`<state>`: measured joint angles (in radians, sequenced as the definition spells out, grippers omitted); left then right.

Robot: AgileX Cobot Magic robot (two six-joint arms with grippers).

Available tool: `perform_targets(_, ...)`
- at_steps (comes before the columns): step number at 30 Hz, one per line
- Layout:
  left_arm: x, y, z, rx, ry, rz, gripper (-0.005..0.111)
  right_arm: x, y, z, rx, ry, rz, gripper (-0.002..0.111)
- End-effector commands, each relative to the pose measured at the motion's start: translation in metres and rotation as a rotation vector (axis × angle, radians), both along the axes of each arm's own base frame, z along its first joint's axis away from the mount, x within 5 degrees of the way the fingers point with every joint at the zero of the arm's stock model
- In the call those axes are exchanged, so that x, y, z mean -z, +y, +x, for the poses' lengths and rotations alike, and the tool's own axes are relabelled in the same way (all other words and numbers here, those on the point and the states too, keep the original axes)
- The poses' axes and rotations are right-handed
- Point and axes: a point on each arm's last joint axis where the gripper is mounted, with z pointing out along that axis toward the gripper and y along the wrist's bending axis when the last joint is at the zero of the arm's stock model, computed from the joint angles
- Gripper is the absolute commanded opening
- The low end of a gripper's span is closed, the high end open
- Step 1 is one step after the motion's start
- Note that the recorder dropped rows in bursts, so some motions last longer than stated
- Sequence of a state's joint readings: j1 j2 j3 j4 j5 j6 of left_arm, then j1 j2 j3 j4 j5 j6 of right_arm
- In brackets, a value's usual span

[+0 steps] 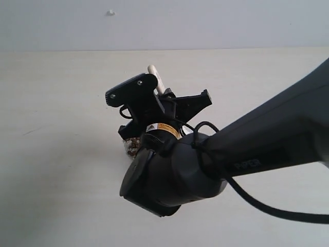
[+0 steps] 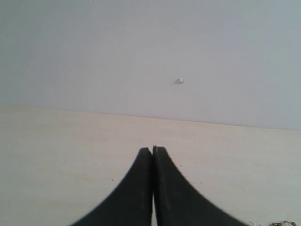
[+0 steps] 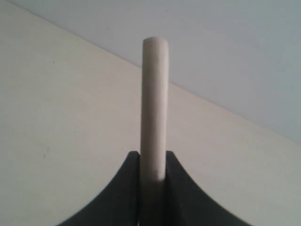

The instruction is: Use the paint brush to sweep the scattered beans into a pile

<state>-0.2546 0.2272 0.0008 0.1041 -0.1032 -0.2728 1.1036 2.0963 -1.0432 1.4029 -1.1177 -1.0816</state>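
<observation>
My right gripper [image 3: 154,157] is shut on the paint brush's pale wooden handle [image 3: 154,103], which sticks up edge-on between the two black fingers. In the exterior view the right arm fills the middle, and the handle end [image 1: 156,77] pokes out beyond the gripper [image 1: 163,100]. The ferrule and bristles are hidden under the arm. A small patch of brown beans with white grains [image 1: 132,145] shows on the table just below the gripper; most of it is covered. My left gripper [image 2: 152,149] is shut on nothing above bare table. A few beans [image 2: 282,223] show at the left wrist view's lower corner.
The pale wooden table [image 1: 61,154] spreads all round, ending at a grey wall [image 1: 205,20] with a small white mark [image 1: 110,12]. The right arm's black cable [image 1: 257,203] hangs across the lower right of the exterior view.
</observation>
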Motion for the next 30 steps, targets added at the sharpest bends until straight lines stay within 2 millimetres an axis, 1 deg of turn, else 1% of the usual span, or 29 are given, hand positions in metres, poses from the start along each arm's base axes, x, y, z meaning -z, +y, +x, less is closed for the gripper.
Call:
perform_targets(1,-0.001,0.0,-0.001,0.006,-0.004,-0.011,0.0,-0.006,0.013,0.004,-0.031,0.007,0.065,0.0)
perform_targets(6,-0.001,0.0,-0.001,0.006,-0.004,-0.011,0.0,-0.005,0.02,0.007,-0.024,0.008,0.134,0.0)
perform_targets(15,0.0,0.0,-0.001,0.005,-0.001,-0.011,0.0,-0.001,0.023,0.008,0.008,-0.008,0.237,0.0)
perform_targets(17,0.0,0.0,-0.001,0.005,-0.001,-0.011,0.0,-0.005,0.024,0.01,0.024,-0.033,0.245,0.0)
perform_targets(21,0.0,0.0,-0.001,0.005,-0.001,-0.011,0.0,-0.02,0.021,0.013,0.093,-0.126,0.251,0.0)
perform_targets(22,0.0,0.0,-0.001,0.005,-0.001,-0.011,0.0,-0.026,0.019,0.013,0.1,-0.125,0.228,0.0)
perform_targets(25,0.0,0.0,-0.001,0.005,-0.001,-0.011,0.0,-0.032,0.014,0.012,0.139,-0.109,0.205,0.0)
perform_targets(27,0.0,0.0,-0.001,0.005,-0.001,-0.011,0.0,-0.039,0.019,0.004,0.123,-0.105,0.213,0.0)
perform_targets(28,0.0,0.0,-0.001,0.005,-0.001,-0.011,0.0,-0.046,0.025,-0.005,0.066,-0.112,0.156,0.0)
perform_targets(29,0.0,0.0,-0.001,0.005,-0.001,-0.011,0.0,-0.048,0.028,-0.009,0.031,-0.119,0.112,0.0)
perform_targets(30,0.0,0.0,-0.001,0.005,-0.001,-0.011,0.0,-0.053,0.031,-0.02,-0.054,-0.132,-0.033,0.0)
